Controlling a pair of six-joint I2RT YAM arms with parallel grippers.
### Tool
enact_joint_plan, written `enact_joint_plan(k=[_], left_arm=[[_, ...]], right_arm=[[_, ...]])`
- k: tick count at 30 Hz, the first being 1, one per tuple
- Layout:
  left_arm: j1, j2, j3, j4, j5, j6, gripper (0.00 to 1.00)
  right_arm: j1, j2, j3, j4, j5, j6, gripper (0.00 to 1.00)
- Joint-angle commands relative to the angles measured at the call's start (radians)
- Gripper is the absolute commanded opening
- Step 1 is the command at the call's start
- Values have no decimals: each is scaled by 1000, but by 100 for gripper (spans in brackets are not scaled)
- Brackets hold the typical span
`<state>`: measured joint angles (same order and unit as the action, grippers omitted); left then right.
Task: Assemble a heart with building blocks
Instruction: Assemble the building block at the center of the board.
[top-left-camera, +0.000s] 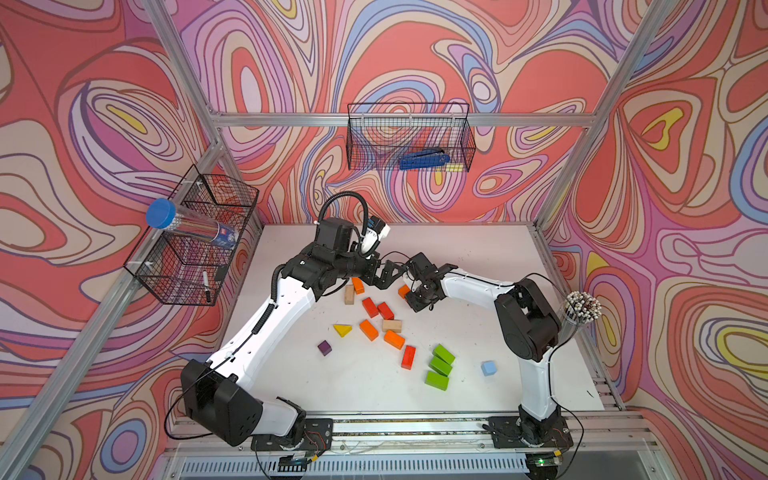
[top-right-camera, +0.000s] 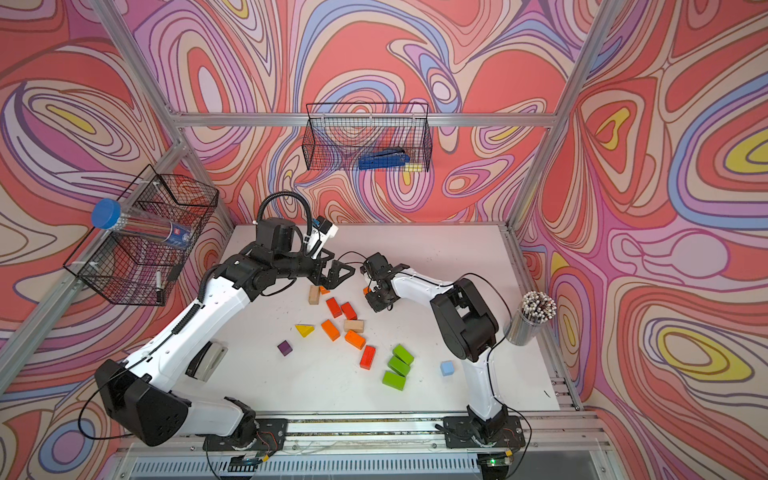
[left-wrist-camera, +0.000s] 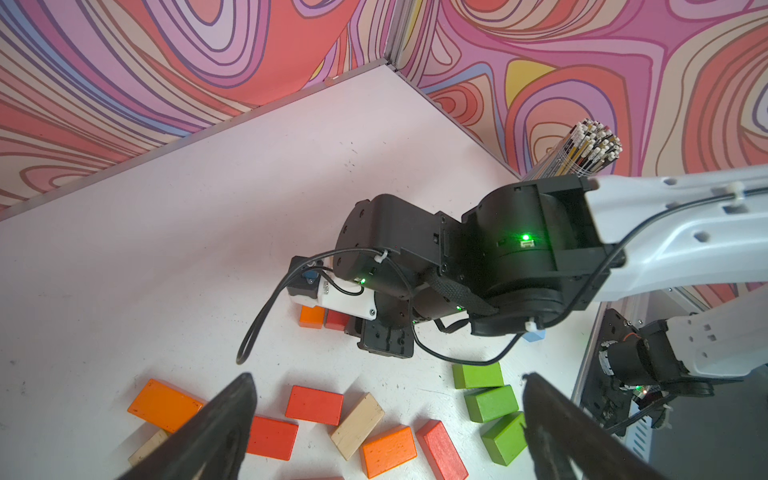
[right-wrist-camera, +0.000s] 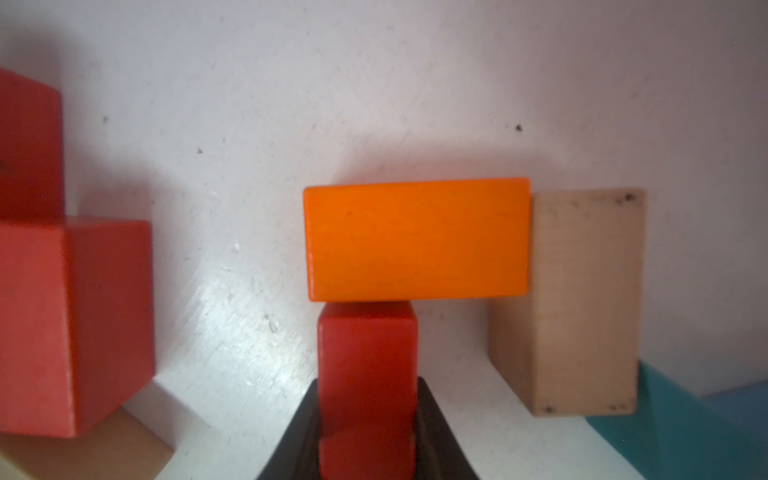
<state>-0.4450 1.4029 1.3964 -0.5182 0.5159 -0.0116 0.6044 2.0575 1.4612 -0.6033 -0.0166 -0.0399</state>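
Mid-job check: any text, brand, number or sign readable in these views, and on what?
No text reads clearly.
Clear plastic tube with blue cap, in the black wire basket on the side wall: dark label with a red logo and a round emblem, too small to read.
Blue stapler: no legible marking.
Coloured wooden building blocks, including the red brick in the right hand: plain faces, no print.

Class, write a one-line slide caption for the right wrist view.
Right end effector grips a red block, its end against an orange brick beside a plain wooden brick.
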Motion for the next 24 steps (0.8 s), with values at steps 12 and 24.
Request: enact_joint_plan(k=[12, 24], left_arm=[[4, 4, -8, 17, 15, 7, 100], [5, 4, -4, 13, 14, 7, 100]], right_arm=[[-5, 48, 21, -16, -5, -15, 34], [-5, 26, 1, -14, -29, -5, 47]])
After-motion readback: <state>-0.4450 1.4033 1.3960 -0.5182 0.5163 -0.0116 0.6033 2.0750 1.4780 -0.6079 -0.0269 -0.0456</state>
